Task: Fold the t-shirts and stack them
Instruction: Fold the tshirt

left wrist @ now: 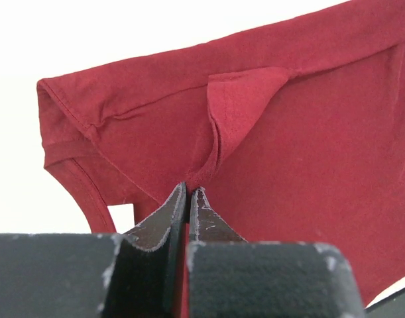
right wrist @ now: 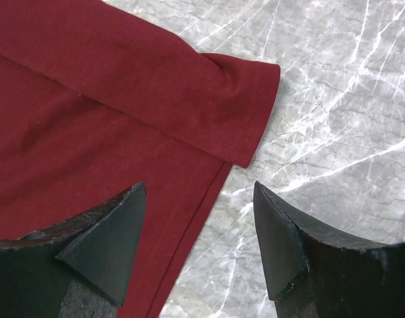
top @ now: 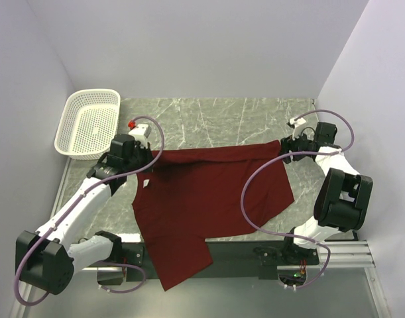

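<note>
Maroon t-shirt (top: 209, 199) spread over the middle of the desk (top: 215, 119), one end draped past the near edge. With the left hand (left wrist: 189, 195) clamped on cloth at the shirt's far-left corner and the right hand (right wrist: 199, 199) apart, empty, just above the far-right corner (right wrist: 235, 99), lower squarely over the hem, pinch both layers, then lift level with the left.

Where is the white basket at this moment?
In the top view, the white basket sits in the far left corner of the table, just beyond the left gripper and apart from the red t-shirt.
</note>
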Robot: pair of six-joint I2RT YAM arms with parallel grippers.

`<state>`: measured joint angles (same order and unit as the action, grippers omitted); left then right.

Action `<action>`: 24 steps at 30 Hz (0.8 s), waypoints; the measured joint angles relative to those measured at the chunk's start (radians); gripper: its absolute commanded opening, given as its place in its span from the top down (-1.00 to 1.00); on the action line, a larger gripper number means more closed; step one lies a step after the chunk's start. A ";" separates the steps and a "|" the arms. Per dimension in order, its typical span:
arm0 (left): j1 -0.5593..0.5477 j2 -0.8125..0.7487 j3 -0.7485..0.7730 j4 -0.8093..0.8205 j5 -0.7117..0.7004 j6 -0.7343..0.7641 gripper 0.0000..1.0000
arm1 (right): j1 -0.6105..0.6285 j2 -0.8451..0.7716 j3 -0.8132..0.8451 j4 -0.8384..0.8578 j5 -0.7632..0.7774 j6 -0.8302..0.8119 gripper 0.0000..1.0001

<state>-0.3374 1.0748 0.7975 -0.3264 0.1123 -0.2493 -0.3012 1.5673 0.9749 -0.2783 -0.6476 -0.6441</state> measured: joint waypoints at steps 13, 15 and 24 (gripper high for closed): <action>0.000 -0.240 -0.008 -0.075 0.092 -0.029 -0.39 | 0.000 -0.064 -0.001 -0.043 -0.039 0.000 -0.45; 0.000 -0.273 -0.003 -0.064 0.113 -0.034 -0.43 | 0.006 -0.079 -0.001 -0.064 -0.055 0.000 -0.45; -0.001 0.161 0.037 -0.007 0.221 -0.082 -0.51 | 0.098 -0.200 0.000 -0.230 -0.149 0.018 -0.45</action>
<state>-0.3382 1.2362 0.8345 -0.3336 0.3332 -0.3313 -0.2031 1.3670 0.9752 -0.5083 -0.7963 -0.6262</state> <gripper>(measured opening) 0.790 0.726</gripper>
